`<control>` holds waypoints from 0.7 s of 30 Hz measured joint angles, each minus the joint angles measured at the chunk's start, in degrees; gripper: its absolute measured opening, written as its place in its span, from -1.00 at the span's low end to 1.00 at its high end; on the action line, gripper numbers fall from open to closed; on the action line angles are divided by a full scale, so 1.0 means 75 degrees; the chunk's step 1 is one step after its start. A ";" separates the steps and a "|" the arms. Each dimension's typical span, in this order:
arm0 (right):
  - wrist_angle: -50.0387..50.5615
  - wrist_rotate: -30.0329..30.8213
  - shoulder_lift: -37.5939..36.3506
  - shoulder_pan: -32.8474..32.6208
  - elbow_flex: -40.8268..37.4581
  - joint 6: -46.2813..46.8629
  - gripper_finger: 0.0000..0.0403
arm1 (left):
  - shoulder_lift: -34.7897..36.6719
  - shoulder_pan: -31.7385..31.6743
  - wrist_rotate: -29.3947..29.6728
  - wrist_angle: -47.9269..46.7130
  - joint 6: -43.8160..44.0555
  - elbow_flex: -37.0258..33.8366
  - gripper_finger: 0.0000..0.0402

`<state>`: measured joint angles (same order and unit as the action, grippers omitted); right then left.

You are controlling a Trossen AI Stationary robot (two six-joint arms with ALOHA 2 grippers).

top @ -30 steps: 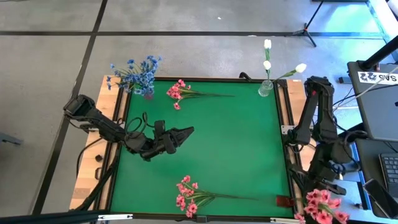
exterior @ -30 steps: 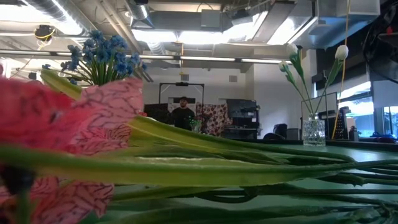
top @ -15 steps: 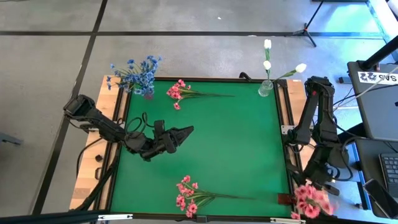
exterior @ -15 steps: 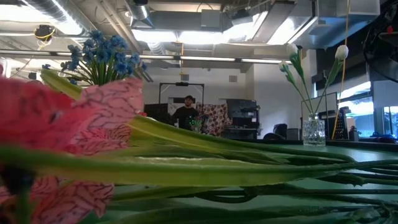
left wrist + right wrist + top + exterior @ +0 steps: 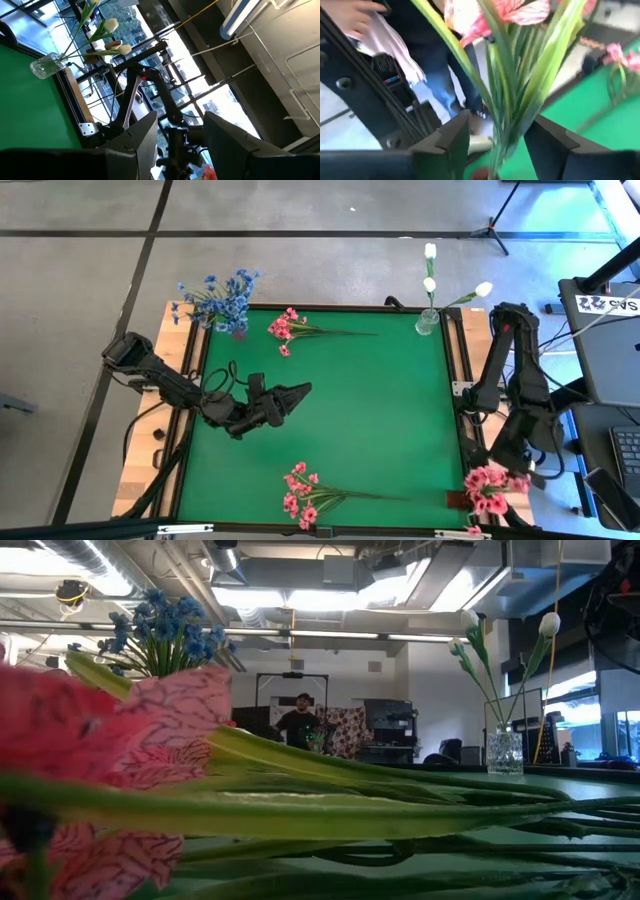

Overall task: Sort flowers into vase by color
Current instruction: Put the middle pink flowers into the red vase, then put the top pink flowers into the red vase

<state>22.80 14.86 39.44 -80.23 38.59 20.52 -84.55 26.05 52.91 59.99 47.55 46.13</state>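
Note:
My right gripper (image 5: 497, 132) is off the table's near right corner (image 5: 500, 478), open, with the green stems (image 5: 507, 115) of a pink spray (image 5: 489, 490) between its fingers. The stems run down toward a small reddish thing (image 5: 455, 502); whether they rest in it is hidden. My left gripper (image 5: 300, 392) hovers open over the left of the green mat. Two more pink sprays lie flat on the mat, one far (image 5: 292, 330) and one near (image 5: 308, 496). Blue flowers (image 5: 215, 298) stand at the far left corner. White buds (image 5: 430, 280) stand in a glass vase (image 5: 427, 322) at the far right. My right gripper's fingers (image 5: 451, 137) stand apart on either side of the pink spray's stem bundle (image 5: 505, 135), below the blooms. The spray stands roughly upright between them. I cannot tell whether either finger touches the stems.
A person's hand (image 5: 350, 15) and pale sleeve (image 5: 390, 45) show just beyond the right arm. Another person stands far back in the room (image 5: 303, 720). The near pink spray fills the low view's foreground (image 5: 130, 740). The mat's middle (image 5: 380, 410) is bare.
My right gripper has opened and tipped downward. The pink spray has swung from beyond the near right corner toward the table, so its blooms now stand closer to the mat's edge.

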 joint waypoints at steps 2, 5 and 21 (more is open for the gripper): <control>0.0786 -0.0125 0.0000 -0.0002 0.0301 0.0405 -0.03 | 0.0000 -0.0019 -0.0002 -0.0074 -0.0009 0.0000 -0.23; 0.2004 -0.0459 0.0000 -0.0001 0.0726 0.0929 0.06 | 0.0000 -0.0023 0.0002 -0.0194 -0.0015 0.0000 -0.23; 0.7734 0.0536 -0.0052 0.0000 0.3338 0.3423 0.06 | -0.0355 -0.0393 0.0118 -0.1239 -0.0214 0.0282 -0.25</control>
<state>80.80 18.88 39.05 -80.23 63.62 46.20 -87.21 23.10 53.80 50.70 45.94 48.25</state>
